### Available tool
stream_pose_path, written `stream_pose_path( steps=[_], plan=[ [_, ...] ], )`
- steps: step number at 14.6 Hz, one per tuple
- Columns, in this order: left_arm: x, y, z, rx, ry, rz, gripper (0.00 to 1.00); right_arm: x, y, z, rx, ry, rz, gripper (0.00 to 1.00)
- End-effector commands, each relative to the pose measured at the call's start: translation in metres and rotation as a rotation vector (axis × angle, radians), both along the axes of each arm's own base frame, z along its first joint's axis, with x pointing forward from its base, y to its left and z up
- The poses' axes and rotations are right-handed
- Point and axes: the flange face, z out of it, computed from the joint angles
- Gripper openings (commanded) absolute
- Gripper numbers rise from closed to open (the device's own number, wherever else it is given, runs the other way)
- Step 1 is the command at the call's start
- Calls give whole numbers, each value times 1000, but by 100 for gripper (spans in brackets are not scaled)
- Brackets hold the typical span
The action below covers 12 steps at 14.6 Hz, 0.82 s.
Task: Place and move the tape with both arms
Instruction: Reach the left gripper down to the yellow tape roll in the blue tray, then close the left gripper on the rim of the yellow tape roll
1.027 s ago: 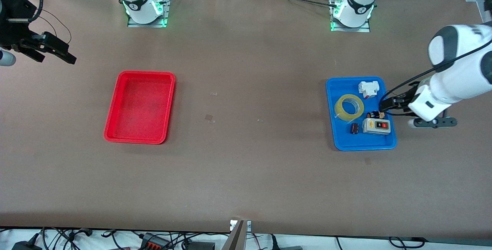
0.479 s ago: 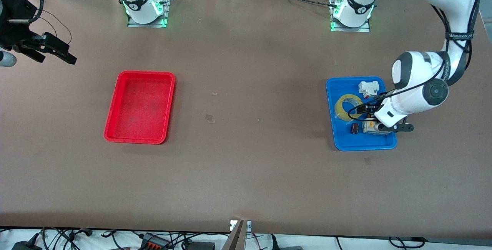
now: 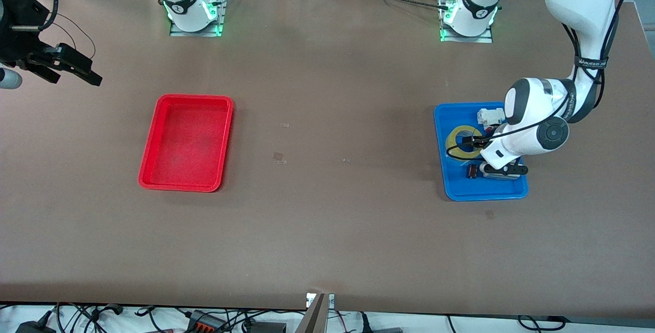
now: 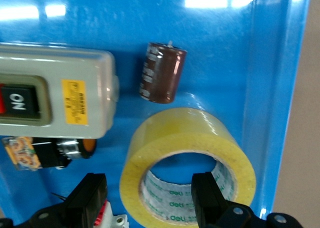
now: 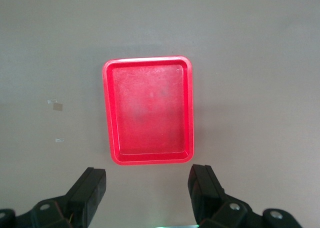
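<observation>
**Left gripper over blue tray, tape beneath; right gripper idle at table edge**

Left gripper [image 4: 150, 198]: fingers spread apart, nothing between them. It hangs low over the blue tray [image 3: 455, 190], above the tape. One finger [image 4: 210, 195] shows over the roll's hole, the second [image 4: 90, 195] clear of the roll's outer wall; whether either touches the roll cannot be told. In the front view the gripper's black fingers show past the wrist.

Tape [image 4: 187, 160]: yellowish translucent ring, lying flat in the blue tray with its hole upward, printed liner visible inside the core. Also seen in the front view [image 3: 454, 145], partly covered by the left arm.

Blue tray: toward the left arm's end of the table, roughly midway between the robots' edge and the front camera's edge. Contents besides the tape:
- dark brown cylinder [image 4: 162, 73], lying on its side just beside the tape, nearer the front camera
- grey switch box [image 4: 55, 98], beside the cylinder, with a yellow label
- small white part [image 3: 488, 116], farther from the front camera than the tape

Right gripper [image 3: 64, 64]: fingers apart, empty, waiting in the air over the table edge at the right arm's end.

Red tray [image 3: 187, 141]: toward the right arm's end of the table, well apart from the blue tray; also seen below the right gripper's fingers [image 5: 147, 110]
</observation>
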Motion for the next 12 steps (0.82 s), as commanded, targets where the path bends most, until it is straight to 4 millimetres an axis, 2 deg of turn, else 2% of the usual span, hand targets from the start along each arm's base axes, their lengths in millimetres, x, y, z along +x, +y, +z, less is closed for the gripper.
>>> stream_pose_path(
  steps=[1,5,6,7,9,11,12],
  plan=[
    [-9,-4,-2,2,10,-55,100,-4,-1,3,9,-6,6,99],
    [-12,-2,-7,-1,22,-66,100,-4,0,3,12,-6,6,99],
    [-13,-2,-8,-1,23,-67,97,-4,0,4,12,-6,6,99],
    [-12,-3,-7,-2,22,-68,86,-4,0,4,12,-6,6,99],
    [-11,-2,-5,-3,22,-71,53,-4,0,4,13,-6,6,99],
    [-8,2,-2,-4,17,-66,36,-5,0,4,13,-4,6,99],
    [-8,2,-2,-4,17,-66,31,-5,0,4,13,-4,6,99]
  ],
)
